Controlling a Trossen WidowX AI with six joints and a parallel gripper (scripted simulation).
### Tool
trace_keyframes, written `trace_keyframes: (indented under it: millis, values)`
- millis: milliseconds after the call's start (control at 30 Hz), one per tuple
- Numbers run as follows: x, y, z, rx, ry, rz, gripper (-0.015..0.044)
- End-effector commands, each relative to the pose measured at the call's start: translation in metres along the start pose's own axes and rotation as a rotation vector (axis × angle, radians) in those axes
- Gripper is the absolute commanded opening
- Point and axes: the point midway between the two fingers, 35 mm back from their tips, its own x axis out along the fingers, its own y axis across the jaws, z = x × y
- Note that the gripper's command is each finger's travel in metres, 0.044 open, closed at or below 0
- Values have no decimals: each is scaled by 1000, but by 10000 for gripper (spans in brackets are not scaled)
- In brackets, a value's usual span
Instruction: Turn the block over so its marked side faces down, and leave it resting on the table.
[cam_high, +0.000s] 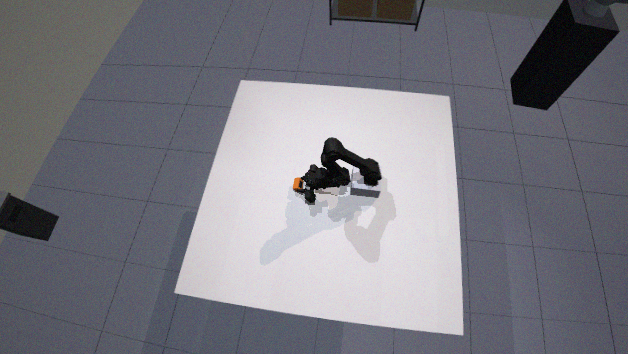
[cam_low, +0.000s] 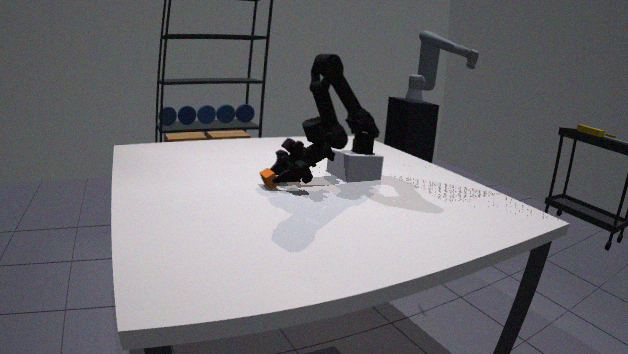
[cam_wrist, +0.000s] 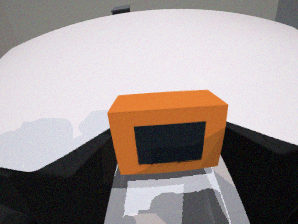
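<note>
The orange block (cam_high: 297, 184) (cam_low: 267, 177) (cam_wrist: 167, 101) is held between the two black fingers of my gripper (cam_high: 302, 186) (cam_low: 274, 179) (cam_wrist: 167, 130), which is shut on it. The gripper lies low and nearly level, pointing away from the arm's base. The dark rectangular mark (cam_wrist: 170, 142) faces back toward the wrist camera. In the exterior view the block is tilted, with its lower corner very near the white table (cam_high: 400, 280) (cam_low: 350, 250) (cam_wrist: 150, 50). Whether that corner touches the table is too small to tell. The block's far side and underside are hidden in the wrist view.
The arm's grey base box (cam_high: 365, 191) (cam_low: 364, 168) stands on the table behind the gripper. Arm shadows fall across the table. A shelf rack (cam_low: 212, 81), a black pedestal (cam_high: 555, 60) (cam_low: 411, 127) with another arm and a cart (cam_low: 580, 210) stand off the table.
</note>
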Motion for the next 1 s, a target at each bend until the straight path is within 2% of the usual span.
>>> trace_keyframes:
  millis: [0, 433, 967]
  values:
    - [0, -1, 1, -2, -4, -3, 105]
    - [0, -1, 1, -2, -4, -3, 440]
    - [0, -1, 1, -2, -4, -3, 440]
